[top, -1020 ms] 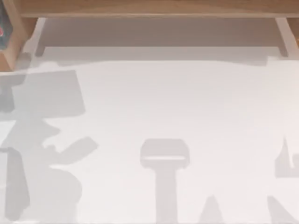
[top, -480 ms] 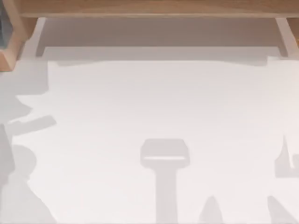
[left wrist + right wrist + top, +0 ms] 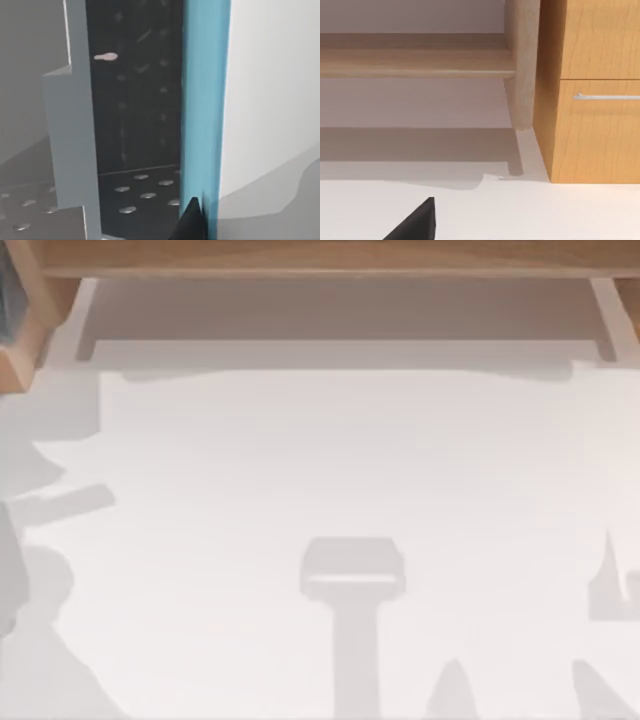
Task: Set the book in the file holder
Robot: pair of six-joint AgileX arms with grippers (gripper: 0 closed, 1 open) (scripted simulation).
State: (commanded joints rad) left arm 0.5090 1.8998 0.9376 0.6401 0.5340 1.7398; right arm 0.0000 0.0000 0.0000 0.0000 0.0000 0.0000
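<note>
One book (image 3: 205, 100), its blue cover edge upright, stands right against the left pincer (image 3: 192, 222), whose single visible dark fingertip touches the cover's lower end; whether that pincer is spread or closed on the book I cannot tell. Just beside the book, on the far side from the pale wall, one file holder (image 3: 70, 140) opens as a dark slot with a grey upright wall and a perforated floor; the book's edge sits at the mouth of that slot, well apart from the grey wall with a wide dark gap between. From above, the white worktop (image 3: 350, 460) lies wide and bare, bounded at the back by one wooden shelf (image 3: 330, 255). One dark fingertip of the right pincer (image 3: 415, 222) hovers over the worktop, near one wooden drawer cabinet (image 3: 595, 125) with one metal handle (image 3: 605, 96); its opening I cannot tell.
</note>
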